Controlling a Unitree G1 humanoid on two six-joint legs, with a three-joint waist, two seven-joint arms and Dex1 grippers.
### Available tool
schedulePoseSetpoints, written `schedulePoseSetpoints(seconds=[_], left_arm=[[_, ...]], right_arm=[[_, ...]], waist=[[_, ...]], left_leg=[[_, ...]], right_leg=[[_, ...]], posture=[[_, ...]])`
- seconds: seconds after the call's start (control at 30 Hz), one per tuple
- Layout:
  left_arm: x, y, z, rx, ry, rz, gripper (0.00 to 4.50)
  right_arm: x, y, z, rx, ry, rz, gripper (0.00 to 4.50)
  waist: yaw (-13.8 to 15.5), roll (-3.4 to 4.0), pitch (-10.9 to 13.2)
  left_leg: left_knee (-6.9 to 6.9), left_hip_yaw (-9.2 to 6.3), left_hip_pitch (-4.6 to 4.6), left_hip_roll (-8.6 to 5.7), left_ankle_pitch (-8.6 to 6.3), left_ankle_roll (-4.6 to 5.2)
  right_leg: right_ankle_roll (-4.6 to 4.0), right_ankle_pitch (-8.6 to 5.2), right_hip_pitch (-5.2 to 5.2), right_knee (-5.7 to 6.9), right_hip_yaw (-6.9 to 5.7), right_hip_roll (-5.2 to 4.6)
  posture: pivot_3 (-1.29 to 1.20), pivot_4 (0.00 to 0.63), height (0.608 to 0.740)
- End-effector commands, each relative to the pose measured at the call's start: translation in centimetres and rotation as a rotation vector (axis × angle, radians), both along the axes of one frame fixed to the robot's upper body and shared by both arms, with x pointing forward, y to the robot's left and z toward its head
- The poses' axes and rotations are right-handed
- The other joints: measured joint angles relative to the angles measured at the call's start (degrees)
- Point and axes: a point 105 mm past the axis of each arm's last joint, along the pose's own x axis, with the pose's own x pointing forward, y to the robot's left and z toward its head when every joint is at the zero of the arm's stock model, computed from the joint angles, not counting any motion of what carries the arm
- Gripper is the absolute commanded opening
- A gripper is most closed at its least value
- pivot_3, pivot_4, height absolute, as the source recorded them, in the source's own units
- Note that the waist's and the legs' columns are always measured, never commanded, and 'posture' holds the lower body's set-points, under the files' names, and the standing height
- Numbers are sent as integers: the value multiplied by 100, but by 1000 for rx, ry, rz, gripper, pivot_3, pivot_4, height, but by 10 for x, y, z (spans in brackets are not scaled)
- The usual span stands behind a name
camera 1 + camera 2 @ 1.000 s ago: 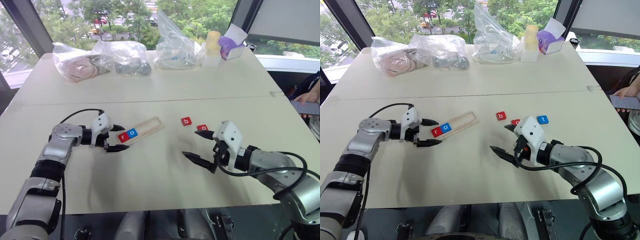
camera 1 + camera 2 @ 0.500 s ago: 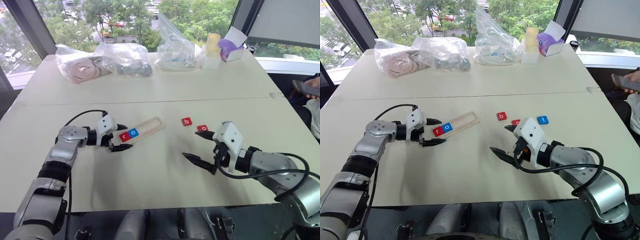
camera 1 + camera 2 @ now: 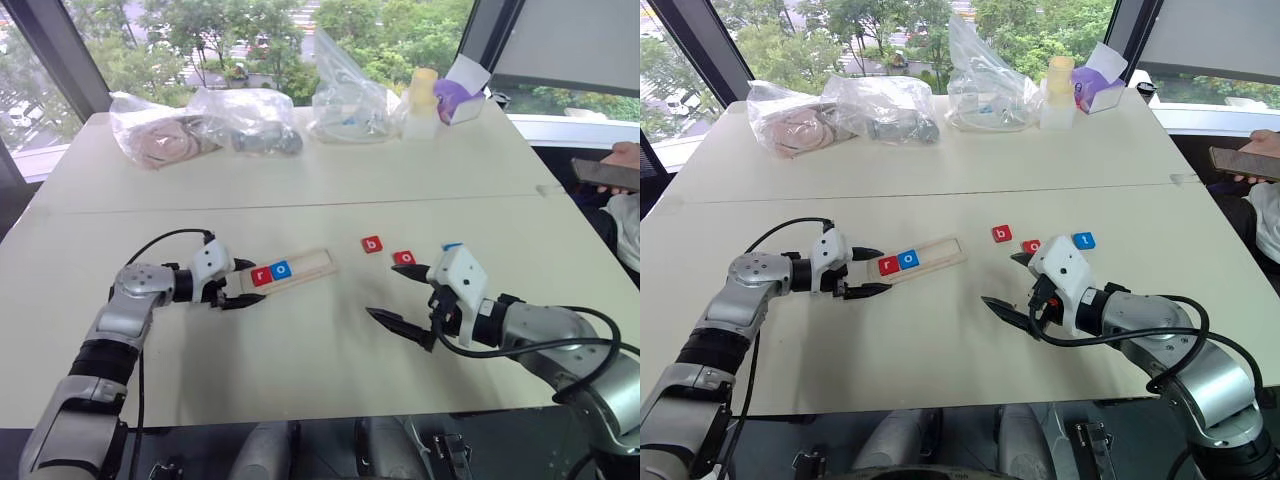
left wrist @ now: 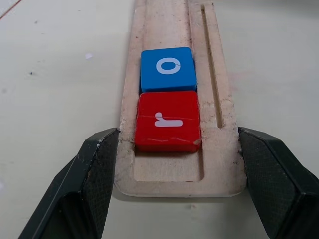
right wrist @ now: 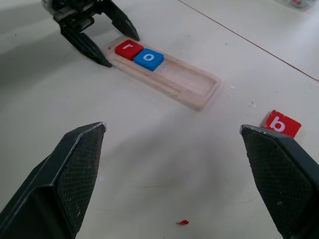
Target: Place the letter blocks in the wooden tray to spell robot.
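On the pale surface, the left hand lies low with its two black fingers clamped on the near end of the wooden tray, one finger pressed against each long side, as the left wrist view shows closely. The tray rests flat on the surface and runs away from that hand toward the right. Two letter blocks sit in its recessed slot at the gripped end: the red r block nearest the fingers, and the blue o block touching it on the far side. The rest of the slot is bare wood. To the right of the tray and apart from it, the red b block lies flat on the surface. Just beside it is another red block, partly hidden behind the right hand's upper finger, and then the blue t block. The right hand hangs above the surface in front of these three, its fingers spread wide apart and holding nothing, pointing toward the tray. Along the far edge of the surface stand three clear plastic bags, a pale yellow container and a purple box. At the right edge a person holds a phone.
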Motion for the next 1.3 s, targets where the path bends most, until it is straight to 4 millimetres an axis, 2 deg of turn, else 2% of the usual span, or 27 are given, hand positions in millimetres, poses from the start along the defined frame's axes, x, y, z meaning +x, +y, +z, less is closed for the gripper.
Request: schedulePoseSetpoints(seconds=[0.03, 0.23, 0.37, 0.6, 0.67, 0.7, 0.83, 0.97, 1.17, 1.3], left_arm=[[-37, -29, -8, -7, 76, -222, 3097], [-61, -40, -9, 15, 93, -346, 3097], [-58, -38, -20, 47, 89, -308, 3097], [-58, -39, -24, 42, 76, -250, 3097], [-60, -39, -27, 40, 79, -225, 4140], [-60, -39, -28, 39, 75, -214, 4447], [-58, -37, -28, 24, 62, -168, 4447], [-48, -29, -12, -24, 1, -75, 4447], [-48, -15, 9, -67, -49, -11, 4447], [-57, -5, 19, -65, -53, 17, 4447]], right_arm=[[-1, -1, 11, -7, -43, 10, 4500], [-1, -2, 12, -16, -43, 14, 4500], [-3, -3, 13, -22, -40, 16, 4500], [-3, -2, 13, -22, -35, 20, 4500], [1, 0, 13, -15, -37, 22, 4500], [5, 1, 12, -10, -39, 14, 4500], [40, -5, 1, -82, -55, -116, 4500], [80, -3, -1, -44, -32, -265, 4500], [117, 6, -10, -40, 31, -403, 4500], [129, 8, -21, -51, 70, -462, 4500]], waist=[[2, 0, 1], [9, -1, 2], [9, -1, 2], [15, 0, 1], [10, 0, 1], [8, -1, 1], [1, 4, -2], [19, 5, -1], [-29, 2, 3], [-135, 1, 4]], left_leg=[[0, 0, -5, 0, 0, 1], [1, -2, -11, 0, -1, 1], [1, -3, -11, 1, -1, 2], [5, -3, -9, 1, -1, 2], [7, -3, -8, 1, -1, 2], [6, -2, -7, 1, -1, 2], [6, 0, -2, 2, -1, 2], [6, 1, -2, 1, 0, 0], [3, -2, -13, 2, 2, -3], [-10, 5, -19, 2, 4, -6]], right_leg=[[0, 0, -2, -5, 0, -1], [-18, -9, -3, -14, -1, -4], [-21, -11, -3, -14, -1, -2], [-17, -8, 1, -13, -2, -2], [-18, -9, 3, -12, -2, -2], [-18, -9, 3, -12, -1, -2], [-21, -10, 5, -11, 0, 0], [-25, -8, 2, -6, 2, 0], [-9, 3, -20, 6, 2, 6], [-9, 4, -44, 22, 12, 6]], posture=[[0, 150, 740], [0, 150, 740], [0, 150, 740], [0, 150, 740], [0, 150, 740], [0, 150, 740], [0, 150, 740], [0, 150, 740], [0, 150, 740], [0, 150, 740]])
